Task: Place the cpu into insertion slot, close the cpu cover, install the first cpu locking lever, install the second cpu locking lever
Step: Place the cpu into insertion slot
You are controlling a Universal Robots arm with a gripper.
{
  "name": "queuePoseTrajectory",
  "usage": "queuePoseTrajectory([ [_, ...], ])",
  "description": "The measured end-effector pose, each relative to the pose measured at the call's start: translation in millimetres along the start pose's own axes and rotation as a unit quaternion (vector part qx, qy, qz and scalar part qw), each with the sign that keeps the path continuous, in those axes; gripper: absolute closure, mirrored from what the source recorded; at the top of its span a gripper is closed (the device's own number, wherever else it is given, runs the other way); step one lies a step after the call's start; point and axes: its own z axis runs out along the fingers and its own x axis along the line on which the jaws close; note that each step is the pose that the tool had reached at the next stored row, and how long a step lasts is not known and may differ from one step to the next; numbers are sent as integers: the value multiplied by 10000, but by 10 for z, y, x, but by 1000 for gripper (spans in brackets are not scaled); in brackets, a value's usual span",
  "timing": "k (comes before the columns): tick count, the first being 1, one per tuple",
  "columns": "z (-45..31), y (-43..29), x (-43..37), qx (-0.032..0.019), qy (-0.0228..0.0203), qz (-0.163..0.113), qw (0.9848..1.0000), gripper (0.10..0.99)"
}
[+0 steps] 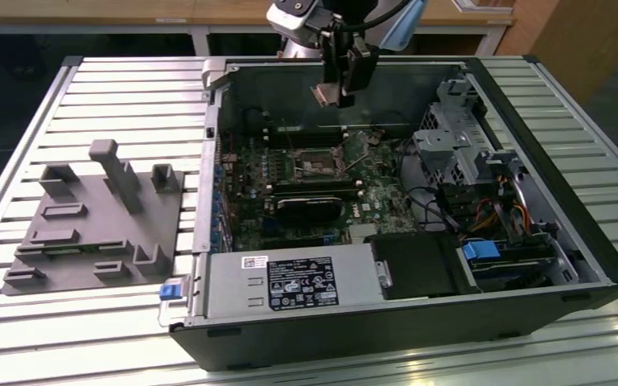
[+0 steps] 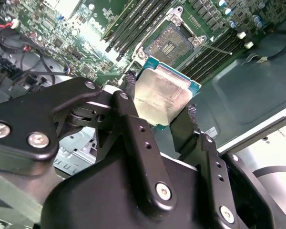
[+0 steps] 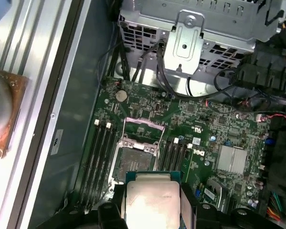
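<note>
The tool (image 2: 160, 99) pinches the cpu (image 2: 164, 89) — hovering above the open insertion slot (image 2: 169, 44).

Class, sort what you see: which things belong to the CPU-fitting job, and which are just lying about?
Belongs to the job: gripper, shut on the cpu; insertion slot; cpu cover.
Just lying about: grey fixture; power supply; drive cage; memory slots.
</note>
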Motion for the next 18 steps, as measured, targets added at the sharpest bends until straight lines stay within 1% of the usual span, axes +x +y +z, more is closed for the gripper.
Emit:
queuePoseTrajectory([
  [4,4,0,0,-1,-4,52,10000,545],
  [7,28,-2,0,-2,-7,91,10000,545],
  [14,141,-11,-1,-2,-10,131,9999,545],
  [18,203,-16,-2,-5,1,131,9999,545],
])
